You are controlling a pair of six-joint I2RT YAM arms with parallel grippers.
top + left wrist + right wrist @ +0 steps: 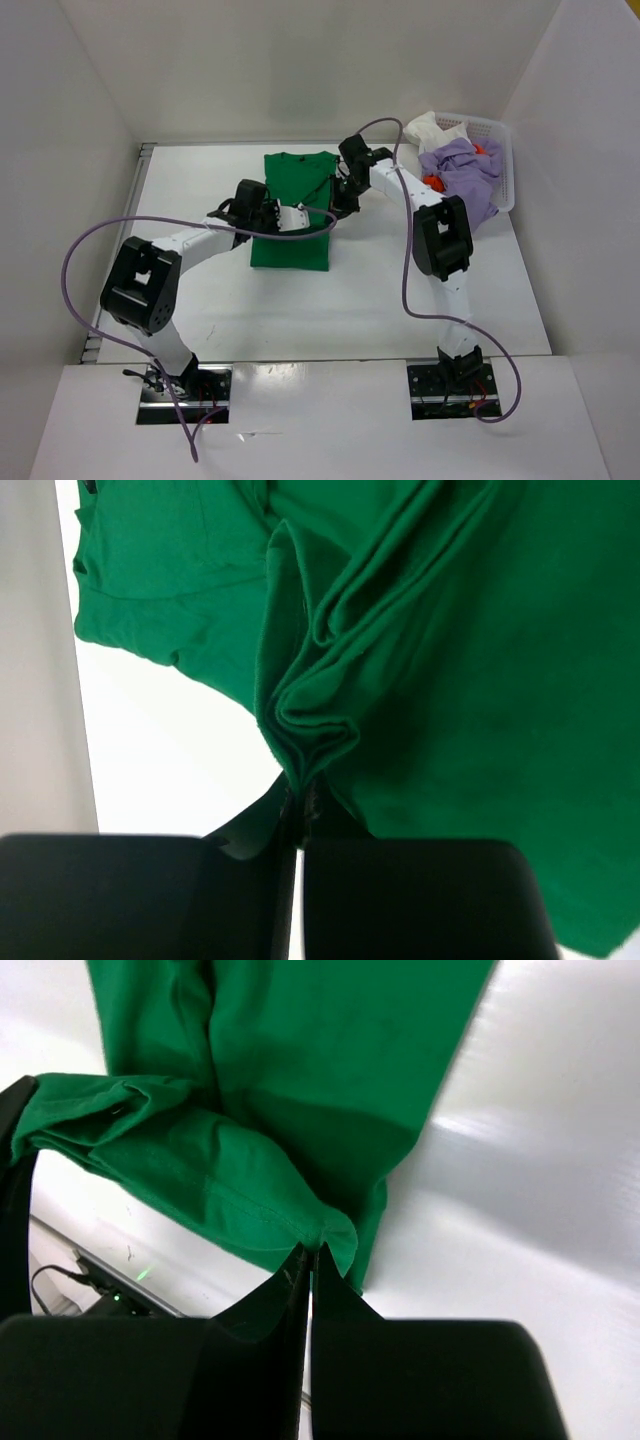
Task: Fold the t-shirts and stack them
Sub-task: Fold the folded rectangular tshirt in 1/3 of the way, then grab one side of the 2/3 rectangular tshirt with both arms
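Early days — both the left fingers [291,816] and right fingers [299,1272] are clenched on the green t-shirt [292,180], mid-fold on the worktop [350,310], while the other t-shirts [460,170] wait unfolded in the basket [506,150].

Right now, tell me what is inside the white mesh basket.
The basket holds a lavender t-shirt spilling over its rim, a white t-shirt behind, and slivers of an orange-red t-shirt. Whatever lies beneath them is covered.
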